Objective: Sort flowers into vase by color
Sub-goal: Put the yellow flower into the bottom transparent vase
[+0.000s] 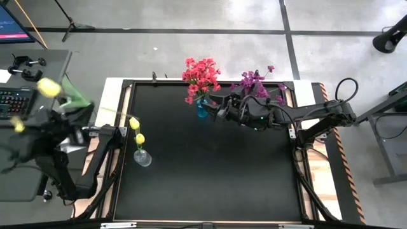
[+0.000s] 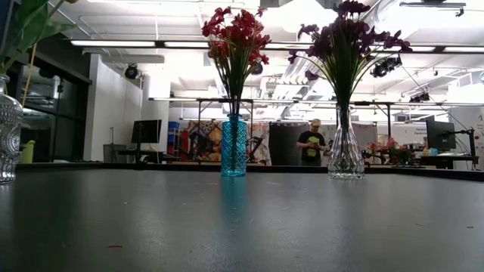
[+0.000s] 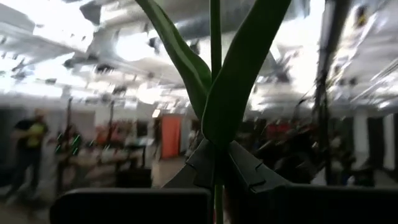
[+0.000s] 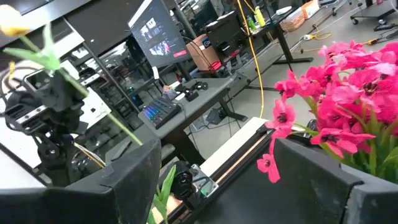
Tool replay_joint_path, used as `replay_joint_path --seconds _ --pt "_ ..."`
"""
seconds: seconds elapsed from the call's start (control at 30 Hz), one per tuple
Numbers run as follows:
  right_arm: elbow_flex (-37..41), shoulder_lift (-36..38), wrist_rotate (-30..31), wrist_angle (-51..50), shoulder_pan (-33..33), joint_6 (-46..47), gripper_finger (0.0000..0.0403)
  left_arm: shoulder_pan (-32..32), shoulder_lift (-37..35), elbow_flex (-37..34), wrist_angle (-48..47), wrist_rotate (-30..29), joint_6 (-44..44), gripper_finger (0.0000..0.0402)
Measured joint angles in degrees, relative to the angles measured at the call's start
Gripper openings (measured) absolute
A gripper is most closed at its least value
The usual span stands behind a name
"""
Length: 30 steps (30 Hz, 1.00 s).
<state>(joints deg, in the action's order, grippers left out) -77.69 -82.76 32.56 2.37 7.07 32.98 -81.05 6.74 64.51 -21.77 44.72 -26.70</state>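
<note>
We see red flowers in the blue vase, purple flowers in a clear vase; left gripper at nine o'clock grasps a yellow flower, right gripper released.

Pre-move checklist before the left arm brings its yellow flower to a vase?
1. Left gripper shut on the yellow flower stem: ok.
2. Clear vase at the table's left, upright, already holding two yellow buds: ok.
3. Red-pink flowers seated in the blue vase: ok.
4. Purple flowers seated in the second clear vase: ok.
5. Right gripper open, holding nothing, parked beside the blue vase and away from the yellow buds' vase: ok.
6. Room in the vase neck for a third stem: cannot tell.
</note>
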Motion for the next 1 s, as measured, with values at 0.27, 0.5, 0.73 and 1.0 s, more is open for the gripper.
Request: replay_joint_path --seconds 0.27,0.5,0.73,1.0 --pt "0.0 0.0 0.2 0.0 -2.0 2.7 0.0298 4.2 9.6 -0.2 -1.9 4.1 9.9 0.0000" --pt "0.0 0.0 0.2 0.0 -2.2 3.0 0.0298 22.2 10.6 0.0 -11.0 1.7 20.4 0.0000" --pt "0.0 0.0 1.9 0.5 -2.3 7.1 0.0298 47.7 18.7 4.4 -39.1 -22.4 43.2 0.0000" --pt "0.0 0.0 1.9 0.4 -2.3 6.9 0.0298 56.8 22.5 7.1 -27.1 -36.9 43.2 0.0000"
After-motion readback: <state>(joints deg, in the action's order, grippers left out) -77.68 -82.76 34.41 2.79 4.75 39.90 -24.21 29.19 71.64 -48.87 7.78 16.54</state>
